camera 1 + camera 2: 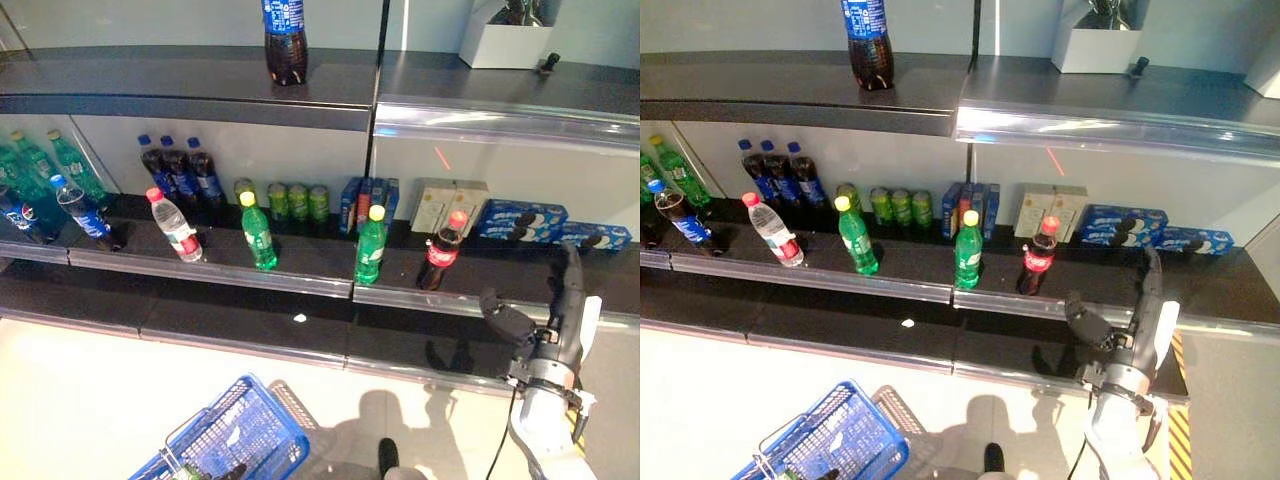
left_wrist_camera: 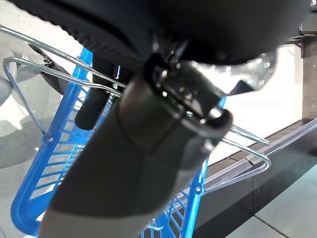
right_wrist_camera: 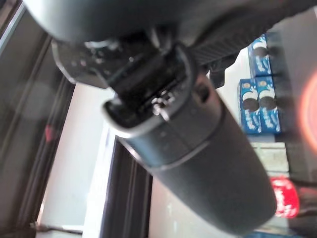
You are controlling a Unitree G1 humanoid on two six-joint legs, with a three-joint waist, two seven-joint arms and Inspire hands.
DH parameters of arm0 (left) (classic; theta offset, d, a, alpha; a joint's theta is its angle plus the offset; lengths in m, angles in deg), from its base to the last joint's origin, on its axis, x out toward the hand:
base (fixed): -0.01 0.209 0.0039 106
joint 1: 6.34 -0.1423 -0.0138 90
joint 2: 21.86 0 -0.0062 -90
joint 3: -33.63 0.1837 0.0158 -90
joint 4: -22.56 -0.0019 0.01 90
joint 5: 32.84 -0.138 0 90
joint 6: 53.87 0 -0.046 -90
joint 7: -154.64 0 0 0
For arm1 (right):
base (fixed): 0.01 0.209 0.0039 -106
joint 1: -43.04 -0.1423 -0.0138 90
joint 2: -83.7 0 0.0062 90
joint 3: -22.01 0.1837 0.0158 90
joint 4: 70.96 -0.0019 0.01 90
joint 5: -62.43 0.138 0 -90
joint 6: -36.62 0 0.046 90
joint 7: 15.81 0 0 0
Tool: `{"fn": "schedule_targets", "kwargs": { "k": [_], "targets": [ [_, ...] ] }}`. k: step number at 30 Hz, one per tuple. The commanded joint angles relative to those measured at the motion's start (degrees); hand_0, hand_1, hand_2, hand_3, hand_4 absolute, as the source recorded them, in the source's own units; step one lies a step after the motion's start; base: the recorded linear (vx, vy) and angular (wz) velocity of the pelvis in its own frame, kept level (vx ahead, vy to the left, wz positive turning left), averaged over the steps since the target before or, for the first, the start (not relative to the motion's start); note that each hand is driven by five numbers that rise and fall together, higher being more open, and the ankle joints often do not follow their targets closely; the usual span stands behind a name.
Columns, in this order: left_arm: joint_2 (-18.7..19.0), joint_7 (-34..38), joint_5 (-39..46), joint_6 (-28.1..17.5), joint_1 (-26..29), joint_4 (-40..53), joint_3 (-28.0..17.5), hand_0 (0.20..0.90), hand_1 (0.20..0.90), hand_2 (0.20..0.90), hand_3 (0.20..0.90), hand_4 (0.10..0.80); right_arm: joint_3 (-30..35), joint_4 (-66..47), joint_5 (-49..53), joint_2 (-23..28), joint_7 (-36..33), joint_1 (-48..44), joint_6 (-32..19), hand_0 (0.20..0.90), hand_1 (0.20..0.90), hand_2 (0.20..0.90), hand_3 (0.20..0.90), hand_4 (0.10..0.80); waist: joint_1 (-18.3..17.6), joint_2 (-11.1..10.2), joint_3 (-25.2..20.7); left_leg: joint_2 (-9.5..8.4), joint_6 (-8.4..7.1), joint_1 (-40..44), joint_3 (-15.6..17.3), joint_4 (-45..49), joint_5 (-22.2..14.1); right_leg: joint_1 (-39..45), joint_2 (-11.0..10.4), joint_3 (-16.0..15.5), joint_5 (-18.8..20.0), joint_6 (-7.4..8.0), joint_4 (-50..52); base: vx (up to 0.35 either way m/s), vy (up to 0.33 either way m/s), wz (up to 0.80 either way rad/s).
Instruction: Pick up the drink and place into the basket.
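- The right robot hand (image 1: 545,320) is raised in front of the lower shelf (image 1: 300,270), its fingers straight and spread from the thumb, holding nothing.
- Just to its left on that shelf stands the cola bottle (image 1: 441,250): dark liquid, red cap, red label, upright, apart from the hand.
- Further left stand two green bottles with yellow caps (image 1: 369,245) (image 1: 257,231), then a clear water bottle (image 1: 176,225) with a red cap, leaning.
- Behind them the eye views show a row of green cans (image 1: 297,201), dark bottles with blue caps (image 1: 182,170), blue cartons (image 1: 366,203), pale boxes (image 1: 445,205) and flat blue biscuit packs (image 1: 525,220).
- On the top shelf (image 1: 180,80) stands a lone dark bottle with a blue label (image 1: 285,40); a white box (image 1: 505,40) sits to its right.
- The blue basket (image 1: 230,435), a plastic lattice with thin wire handles, hangs low on the left over the pale floor (image 1: 90,400).
- The left wrist view shows the left robot hand (image 2: 99,94): a dark finger hooks under the basket's wire handle (image 2: 74,64).
- The right wrist view shows the thumb (image 3: 198,163) up close, a smooth dark cylinder, with the biscuit packs and red label beyond.
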Motion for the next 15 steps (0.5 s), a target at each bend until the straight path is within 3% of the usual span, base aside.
{"fn": "schedule_targets", "kwargs": {
  "k": [1,15],
  "targets": [
    [-1.4,-4.3,1.7,-1.7,2.0,0.1,2.5,0.300,0.300,0.300,0.200,0.100,5.7,-4.8,3.7,4.0,-0.2,-10.8,-7.3,0.900,0.900,0.900,0.900,0.800,1.2,-1.1,4.7,1.03,2.58,-8.9,-4.9,8.6,-1.0,-0.5,-2.8,-2.0,-9.2,1.39,10.6,-0.105,-0.031,-0.02],
    [-1.1,-7.8,8.1,-4.5,4.7,1.9,5.0,0.300,0.300,0.300,0.200,0.100,6.8,4.1,4.2,5.6,-0.9,-18.5,-8.0,0.900,0.900,0.900,0.900,0.800,1.9,1.5,11.9,-0.24,2.69,-17.4,-7.4,12.8,0.2,-7.8,-2.8,-3.2,-11.2,-1.35,16.0,-0.082,-0.009,0.04]
  ]
}}
